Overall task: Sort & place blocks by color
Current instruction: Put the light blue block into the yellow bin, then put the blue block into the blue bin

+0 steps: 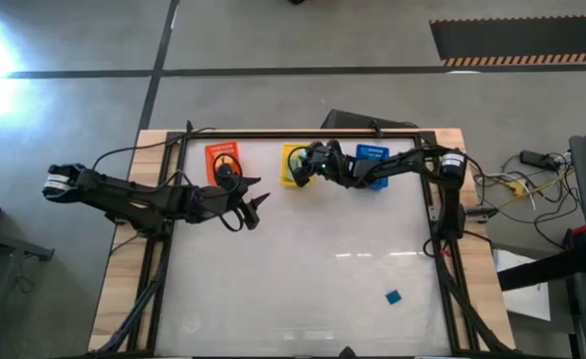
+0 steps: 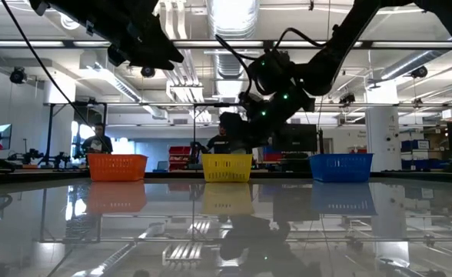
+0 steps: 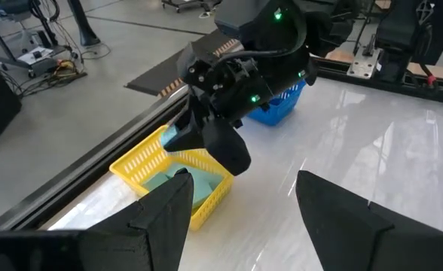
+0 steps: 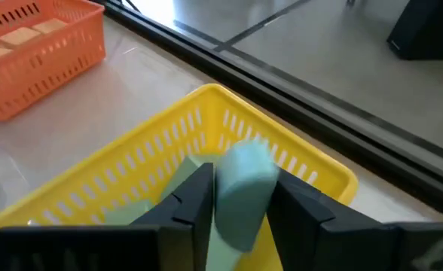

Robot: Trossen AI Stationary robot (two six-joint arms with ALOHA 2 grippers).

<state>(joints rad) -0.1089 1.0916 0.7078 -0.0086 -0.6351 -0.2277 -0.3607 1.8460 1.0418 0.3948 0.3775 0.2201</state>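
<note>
My right gripper [image 4: 240,199] grasps a teal block [image 4: 242,192] over the yellow bin [image 4: 312,169] — released crooked, it could clip the rim — left gripper [image 3: 240,199] idles agape.

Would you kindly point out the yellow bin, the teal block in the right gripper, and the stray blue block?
yellow bin [image 4: 297,162]: right wrist view, far rim.
teal block [image 4: 244,192]: right wrist view, front face.
blue block [image 1: 393,296]: high view, top face.

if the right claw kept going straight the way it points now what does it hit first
Most likely the yellow bin. The right claw hangs over it with a pale teal-green block between its fingers, aimed into the basket, where other teal blocks already lie. Depth is unclear, so those may come first.
</note>
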